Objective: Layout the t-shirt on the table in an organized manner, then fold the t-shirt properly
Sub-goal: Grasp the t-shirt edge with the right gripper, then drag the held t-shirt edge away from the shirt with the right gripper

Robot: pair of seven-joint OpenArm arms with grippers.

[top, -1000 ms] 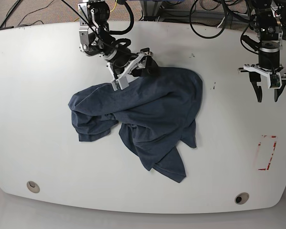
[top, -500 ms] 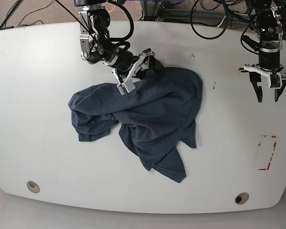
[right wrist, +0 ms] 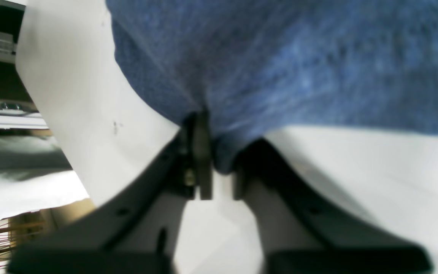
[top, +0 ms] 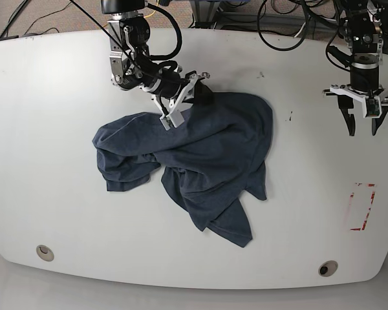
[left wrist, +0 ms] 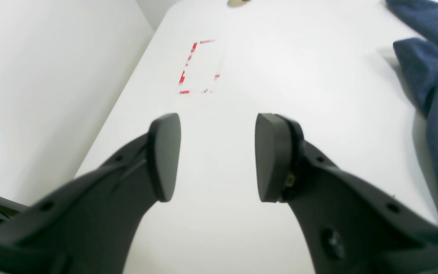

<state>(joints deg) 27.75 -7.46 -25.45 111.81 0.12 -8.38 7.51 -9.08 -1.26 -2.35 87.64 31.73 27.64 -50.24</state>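
Since the earlier frame my right gripper (top: pixel 173 111) had swung in against the far edge of the t-shirt (top: pixel 200 161) and closed; its jaws had stood apart over the cloth, and now they were pinched nearly together with a fold of navy fabric caught between them. In the right wrist view that fold bunched just ahead of the fingertips (right wrist: pixel 203 160), with the rest of the cloth spreading away beyond them. The shirt itself lay crumpled in a heap on the table (top: pixel 52 129), mostly below and to the side of those jaws.

My left gripper (top: pixel 361 117) hung well apart from the shirt, its jaws about half open and holding nothing, only bare tabletop and the red mark (left wrist: pixel 199 66) ahead of them.

I judged the step was to draw this edge out flat. To do it well I would lift only slightly and pull slowly outward, watching that the pinch held a single layer.
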